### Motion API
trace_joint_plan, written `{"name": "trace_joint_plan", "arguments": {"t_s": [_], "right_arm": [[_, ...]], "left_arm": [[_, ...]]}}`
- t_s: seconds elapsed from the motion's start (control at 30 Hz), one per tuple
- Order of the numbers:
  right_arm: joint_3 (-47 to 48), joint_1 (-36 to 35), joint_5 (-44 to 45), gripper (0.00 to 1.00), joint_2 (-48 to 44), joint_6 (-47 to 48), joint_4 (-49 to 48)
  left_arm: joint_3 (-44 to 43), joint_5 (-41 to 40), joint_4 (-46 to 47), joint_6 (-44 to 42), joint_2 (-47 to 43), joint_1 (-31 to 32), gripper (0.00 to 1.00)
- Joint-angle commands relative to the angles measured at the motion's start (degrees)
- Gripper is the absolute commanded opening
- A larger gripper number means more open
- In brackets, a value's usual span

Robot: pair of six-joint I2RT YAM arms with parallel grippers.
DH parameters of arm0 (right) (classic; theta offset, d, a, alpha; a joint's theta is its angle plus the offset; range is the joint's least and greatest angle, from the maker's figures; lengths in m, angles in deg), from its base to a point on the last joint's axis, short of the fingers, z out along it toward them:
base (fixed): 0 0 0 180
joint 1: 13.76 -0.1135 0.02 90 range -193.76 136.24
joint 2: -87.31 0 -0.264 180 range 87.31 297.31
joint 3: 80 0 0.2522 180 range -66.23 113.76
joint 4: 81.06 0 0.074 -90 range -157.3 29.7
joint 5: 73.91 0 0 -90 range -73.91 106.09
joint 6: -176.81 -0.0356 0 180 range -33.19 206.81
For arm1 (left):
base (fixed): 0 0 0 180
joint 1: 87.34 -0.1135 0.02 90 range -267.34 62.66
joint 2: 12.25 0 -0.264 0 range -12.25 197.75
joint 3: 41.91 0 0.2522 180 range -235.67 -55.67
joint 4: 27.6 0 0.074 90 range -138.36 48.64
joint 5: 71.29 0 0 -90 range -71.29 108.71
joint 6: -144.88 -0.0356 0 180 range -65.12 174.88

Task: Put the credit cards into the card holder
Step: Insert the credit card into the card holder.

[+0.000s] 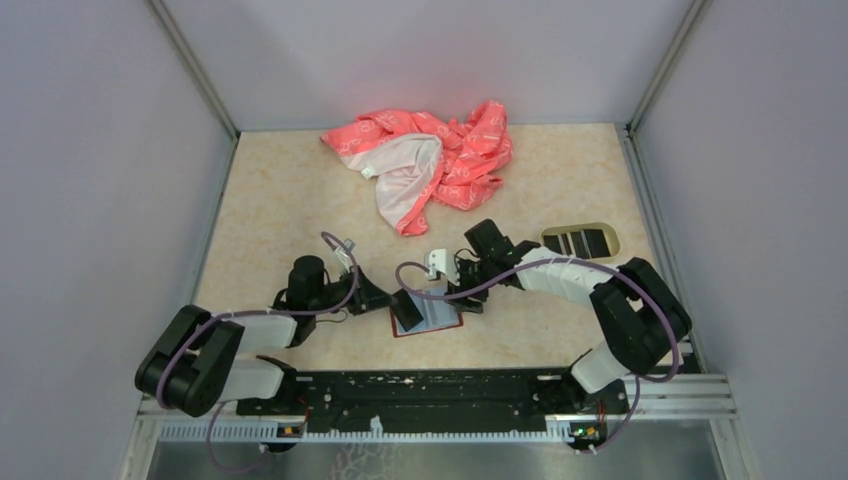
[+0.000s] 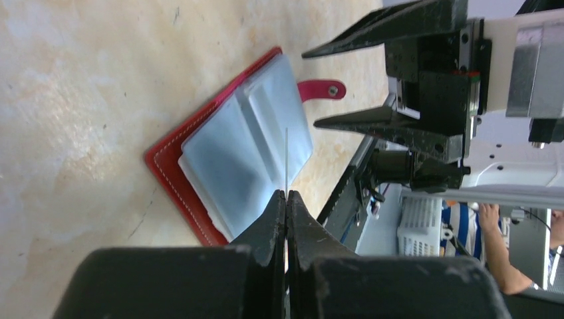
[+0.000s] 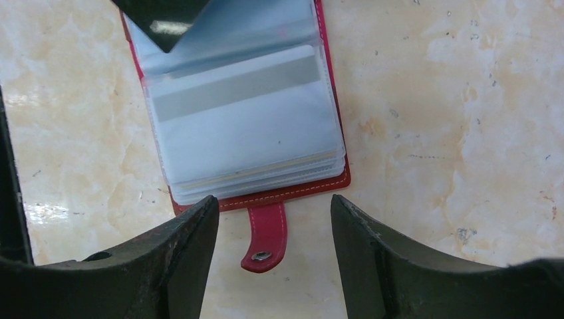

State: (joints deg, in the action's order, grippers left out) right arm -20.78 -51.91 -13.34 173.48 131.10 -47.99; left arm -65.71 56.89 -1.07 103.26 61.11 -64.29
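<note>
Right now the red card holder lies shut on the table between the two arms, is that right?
Not quite. The card holder lies open, with its clear pockets facing up, as the right wrist view shows. The rest of what you said holds.

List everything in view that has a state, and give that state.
card holder: lying open, clear pockets up, strap unsnapped.
left hand: shut on a black credit card, over the holder.
right hand: open, empty, at the holder's strap end.
other cards: lying in the oval tray.
cloth: crumpled in a heap.
</note>
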Motion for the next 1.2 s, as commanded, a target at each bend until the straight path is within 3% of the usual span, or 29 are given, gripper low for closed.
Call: {"name": "trace_joint_plan", "arguments": {"t_s": [0.0,0.4,1.17], "right_arm": [[2.8,-0.8,3.9,0.62,0.5,-1.7,-2.5],[3.4,-1.0,4.9,0.59,1.3,-1.7,-1.5],[3.9,-1.1,4.2,0.58,1.0,-1.7,-0.6]], "left_arm": [[-0.3,5.2,2.9,-1.2,2.9,-0.4,0.0],[-0.9,9.0,12.9,1.7,12.3,-0.4,0.0],[0.2,8.1,29.0,6.3,24.7,-0.4,0.0]]}}
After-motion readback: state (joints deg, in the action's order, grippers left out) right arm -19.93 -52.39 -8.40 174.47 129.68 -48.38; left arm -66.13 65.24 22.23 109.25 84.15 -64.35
